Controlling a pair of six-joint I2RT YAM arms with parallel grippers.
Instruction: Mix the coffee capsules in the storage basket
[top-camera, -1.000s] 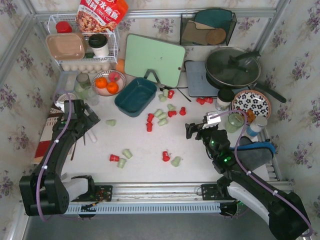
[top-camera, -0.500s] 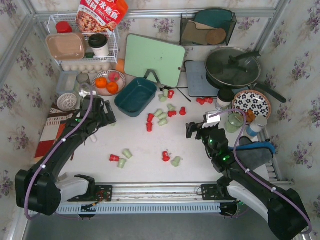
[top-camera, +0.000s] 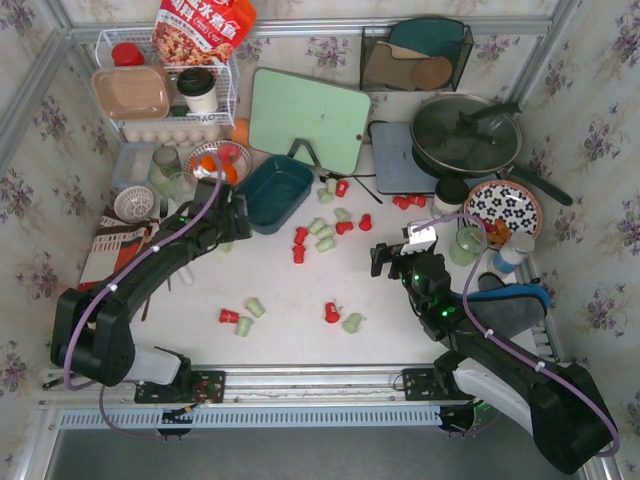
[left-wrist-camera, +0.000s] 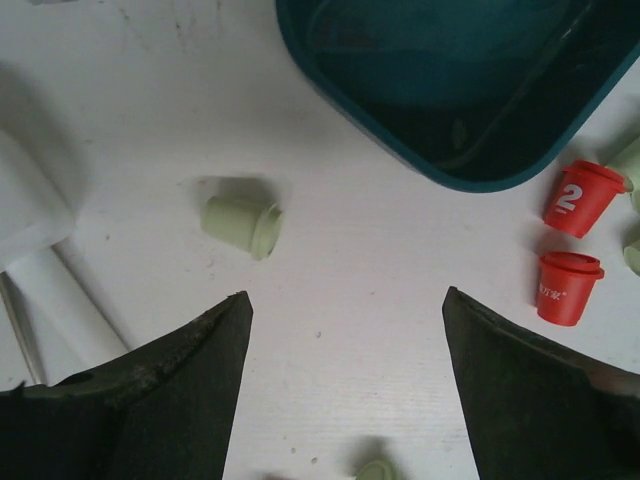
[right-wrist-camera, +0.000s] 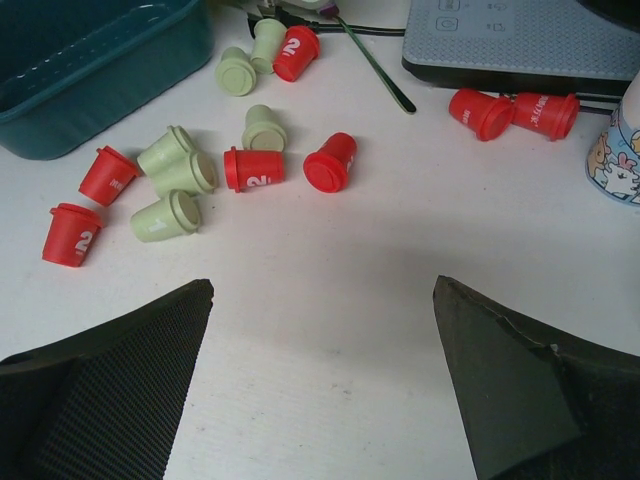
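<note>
The teal storage basket (top-camera: 272, 193) sits left of centre; its near corner fills the top of the left wrist view (left-wrist-camera: 440, 90), and no capsules show inside. Red and pale green coffee capsules (top-camera: 322, 232) lie scattered on the white table right of it, with several more near the front (top-camera: 243, 316). My left gripper (top-camera: 238, 222) is open and empty just in front of the basket's near left corner (left-wrist-camera: 345, 295). One green capsule (left-wrist-camera: 243, 218) lies on its side ahead of the left finger. My right gripper (top-camera: 381, 260) is open and empty (right-wrist-camera: 320, 282), with the capsule cluster (right-wrist-camera: 255, 168) ahead of it.
A green cutting board (top-camera: 308, 120) leans behind the basket. A bowl of oranges (top-camera: 215, 165) and a white wire rack (top-camera: 165, 90) stand at the back left. A lidded pan (top-camera: 465, 135), a patterned plate (top-camera: 502, 205) and a cup (top-camera: 470, 240) are on the right.
My left arm has swung from the table's left edge to the right and forward, up to the basket's near corner. The right arm has barely moved.
</note>
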